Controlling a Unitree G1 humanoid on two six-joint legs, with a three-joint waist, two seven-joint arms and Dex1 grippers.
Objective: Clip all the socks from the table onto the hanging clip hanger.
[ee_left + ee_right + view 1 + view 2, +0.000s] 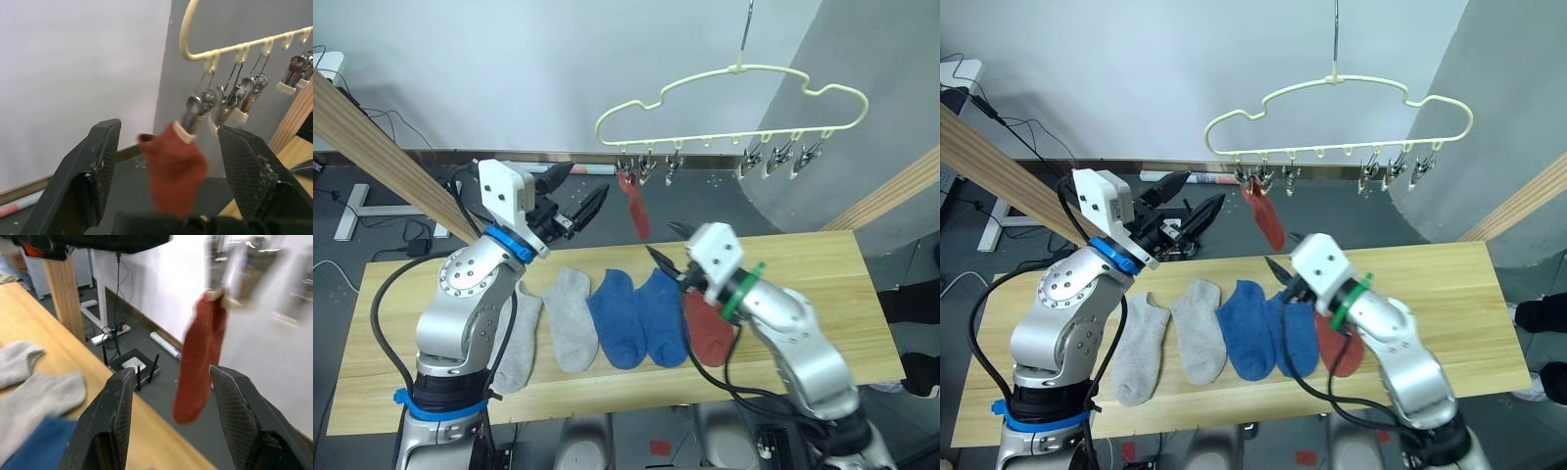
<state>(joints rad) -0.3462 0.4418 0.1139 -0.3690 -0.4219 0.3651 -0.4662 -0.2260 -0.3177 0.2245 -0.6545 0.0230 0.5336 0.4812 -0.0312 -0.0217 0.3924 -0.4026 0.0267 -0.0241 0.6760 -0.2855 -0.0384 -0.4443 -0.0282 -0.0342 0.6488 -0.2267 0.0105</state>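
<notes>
Hanging red sock (175,169) between parted fingers (90,166)

Both arms are rounded, silver-grey metal shells with visible screws and black cables looping alongside. The left arm wears a blue ring at the wrist and another low at its base, the right a green ring. Each ends in a white block carrying the left gripper (576,192) and right gripper (664,247), with black, tapered, textured fingers (95,161).

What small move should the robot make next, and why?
Probably move the left gripper to the hanging red sock while the right gripper backs away. One red sock already hangs from a clip on the hanger. Both grippers are open and empty. Five socks lie on the table.
</notes>
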